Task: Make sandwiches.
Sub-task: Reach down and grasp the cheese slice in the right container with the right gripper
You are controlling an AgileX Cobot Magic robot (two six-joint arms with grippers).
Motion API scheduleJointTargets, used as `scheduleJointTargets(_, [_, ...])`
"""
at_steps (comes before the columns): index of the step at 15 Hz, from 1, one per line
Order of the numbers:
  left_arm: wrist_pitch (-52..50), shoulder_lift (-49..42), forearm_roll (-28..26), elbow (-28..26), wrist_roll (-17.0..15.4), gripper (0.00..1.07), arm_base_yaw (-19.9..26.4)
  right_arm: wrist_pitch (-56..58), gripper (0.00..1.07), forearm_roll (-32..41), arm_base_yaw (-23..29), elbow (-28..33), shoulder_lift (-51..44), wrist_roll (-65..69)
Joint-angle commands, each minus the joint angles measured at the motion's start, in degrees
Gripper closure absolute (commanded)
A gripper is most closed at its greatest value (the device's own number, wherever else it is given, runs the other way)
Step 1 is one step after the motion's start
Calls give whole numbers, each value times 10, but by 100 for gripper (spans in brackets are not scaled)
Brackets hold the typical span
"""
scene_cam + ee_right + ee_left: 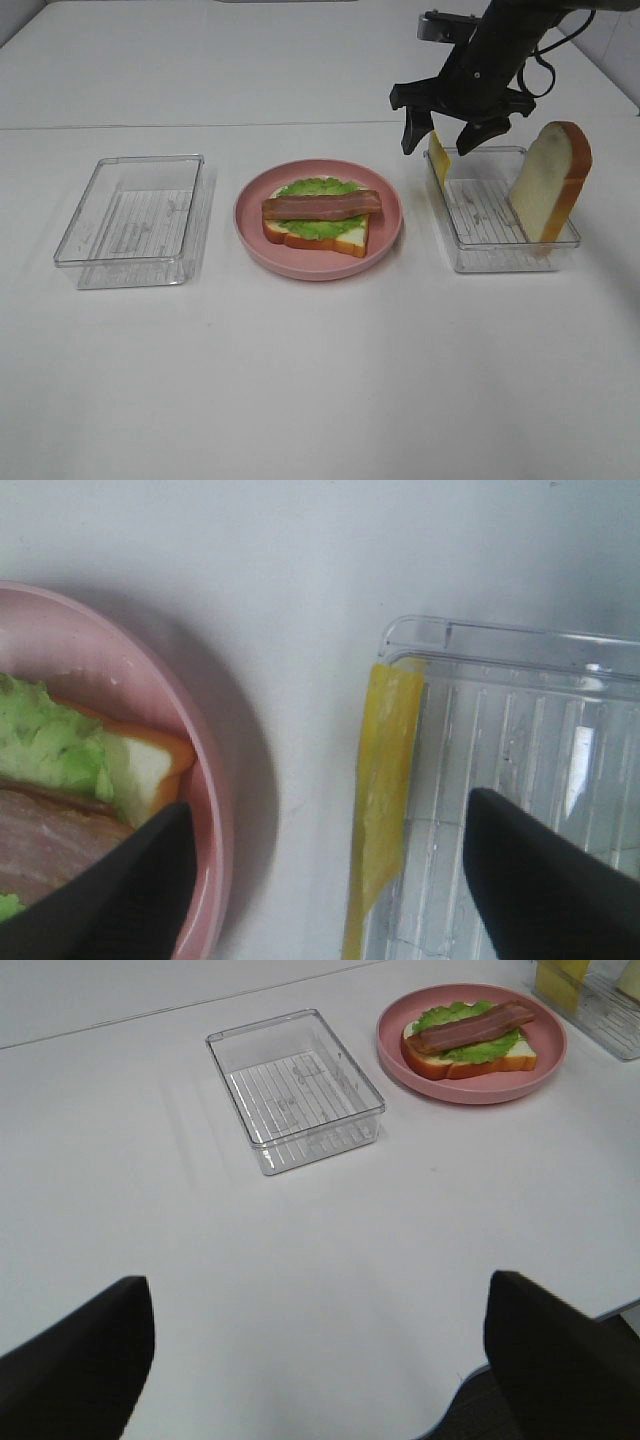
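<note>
On the plate (310,267), the sandwich (320,226) lies flat, bacon (322,205) running left-right. Right gripper (437,140) gapes wide above cheese (440,166); left gripper (320,1360) wide, empty.

Open sandwich (318,218) w/ lettuce (322,187), bacon (322,206); flat

No writing, label, brand name or number can be read in any of the views. The pink plate (390,215), the left clear tray (70,245), the right clear tray (500,262) and the white table (300,380) all have plain, unmarked surfaces.
</note>
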Motion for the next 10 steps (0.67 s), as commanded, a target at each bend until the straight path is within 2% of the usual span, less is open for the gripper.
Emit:
scheduleJointTargets(1, [-6,-11,-1,1,-1,21,-1,-10,39,0,0,-2,17,-3])
scheduleJointTargets(2, [-6,-11,-1,1,-1,21,-1,-12,42,0,0,-2,19,0])
scheduleJointTargets(3, [-6,-11,-1,1,-1,21,-1,-13,52,-15,0,-2,20,13])
scheduleJointTargets(4, [-6,-11,-1,1,-1,21,-1,-11,58,-28,0,-2,20,21])
scheduleJointTargets(6, [-6,-11,-1,1,-1,21,-1,-5,67,-42,0,-2,20,26])
scheduleJointTargets(10, [-6,-11,-1,1,-1,21,-1,2,99,-47,0,-2,20,26])
